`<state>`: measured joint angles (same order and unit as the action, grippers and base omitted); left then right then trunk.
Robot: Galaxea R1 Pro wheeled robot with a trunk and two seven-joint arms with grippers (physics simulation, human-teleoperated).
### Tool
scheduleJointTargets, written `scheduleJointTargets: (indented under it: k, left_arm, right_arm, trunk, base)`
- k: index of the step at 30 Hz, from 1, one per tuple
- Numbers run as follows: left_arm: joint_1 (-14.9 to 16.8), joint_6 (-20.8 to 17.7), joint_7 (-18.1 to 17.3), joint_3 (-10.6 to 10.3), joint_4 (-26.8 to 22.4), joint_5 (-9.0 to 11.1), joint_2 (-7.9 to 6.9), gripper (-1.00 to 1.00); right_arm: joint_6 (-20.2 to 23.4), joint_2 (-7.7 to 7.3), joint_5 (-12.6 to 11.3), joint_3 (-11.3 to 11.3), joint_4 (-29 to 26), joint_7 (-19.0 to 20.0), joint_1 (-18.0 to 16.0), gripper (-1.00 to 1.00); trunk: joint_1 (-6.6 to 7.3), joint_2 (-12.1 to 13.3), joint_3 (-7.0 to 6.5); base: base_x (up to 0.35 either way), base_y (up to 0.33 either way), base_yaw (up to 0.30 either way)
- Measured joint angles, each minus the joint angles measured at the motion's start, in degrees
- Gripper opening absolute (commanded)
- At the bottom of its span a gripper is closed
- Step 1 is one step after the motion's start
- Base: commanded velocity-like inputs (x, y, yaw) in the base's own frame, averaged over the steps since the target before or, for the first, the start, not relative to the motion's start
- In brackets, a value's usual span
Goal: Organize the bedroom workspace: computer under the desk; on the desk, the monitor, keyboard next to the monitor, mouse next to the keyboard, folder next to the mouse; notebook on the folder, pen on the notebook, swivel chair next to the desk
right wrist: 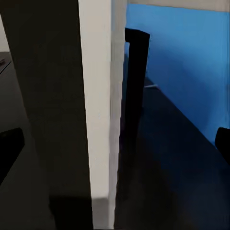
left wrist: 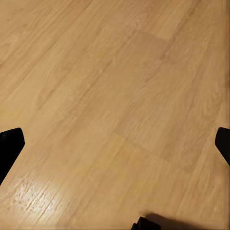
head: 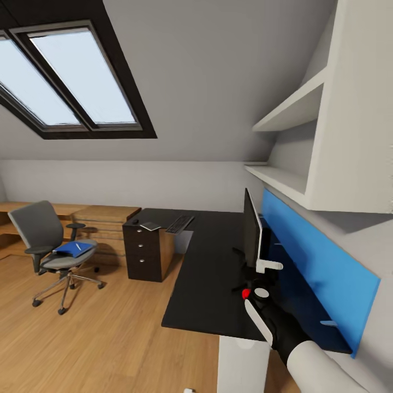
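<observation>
On the black desk [head: 207, 273] the monitor [head: 252, 229] stands edge-on in front of a blue wall panel. My right gripper [head: 256, 277] is at its lower edge. In the right wrist view the right gripper [right wrist: 115, 143] is open, with the monitor's panel [right wrist: 96, 105] between the fingers. The keyboard [head: 180, 223] and a small flat notebook [head: 149, 225] lie at the desk's far end, above the drawer unit. The grey swivel chair [head: 41, 229] stands apart on the floor, carrying the blue folder [head: 73, 249] and the pen [head: 78, 246]. My left gripper [left wrist: 115, 143] hangs open over wood floor. The computer is out of view.
White shelves [head: 295, 109] overhang the desk on the right. A wooden dresser [head: 106, 218] runs along the low wall behind the chair. A white desk leg [head: 240, 365] is close below me. Open floor [head: 109, 338] lies between chair and desk.
</observation>
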<state>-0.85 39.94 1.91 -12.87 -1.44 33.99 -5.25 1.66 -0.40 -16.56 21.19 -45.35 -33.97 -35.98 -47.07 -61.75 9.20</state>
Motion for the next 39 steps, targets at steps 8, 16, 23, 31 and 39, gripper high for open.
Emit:
scheduleJointTargets:
  k: [8,16,23,31,39]
  left_arm:
    - [0.00,0.06,0.00,0.00,0.00,0.00,-0.01,1.00]
    - [0.01,0.08,0.00,0.00,0.00,0.00,-0.01,1.00]
    - [-0.01,0.09,0.00,0.00,0.00,0.01,-0.01,1.00]
    - [0.01,0.08,0.00,-0.01,0.00,0.00,-0.01,1.00]
    - [0.01,0.09,0.00,0.00,0.00,0.01,-0.01,1.00]
  right_arm:
    - [-0.07,0.00,-0.05,0.01,0.04,0.02,0.00,1.00]
    - [-0.07,0.00,0.01,-0.01,0.04,0.03,0.01,1.00]
    - [-0.06,0.00,0.03,-0.01,0.05,0.04,0.01,1.00]
    - [-0.05,0.00,0.04,-0.01,0.04,0.03,0.01,1.00]
    - [-0.02,0.00,0.06,-0.02,0.05,0.03,0.01,1.00]
  trunk:
    - [0.00,0.00,0.00]
    - [0.00,0.01,0.00]
    - [0.01,0.01,0.00]
    - [0.00,0.01,0.00]
    - [0.01,0.01,0.00]
  base:
    - [0.000,-0.103,0.000]
    - [0.000,-0.052,0.000]
    - [-0.007,-0.010,0.000]
    - [-0.063,-0.070,0.000]
    - [-0.003,-0.003,0.000]
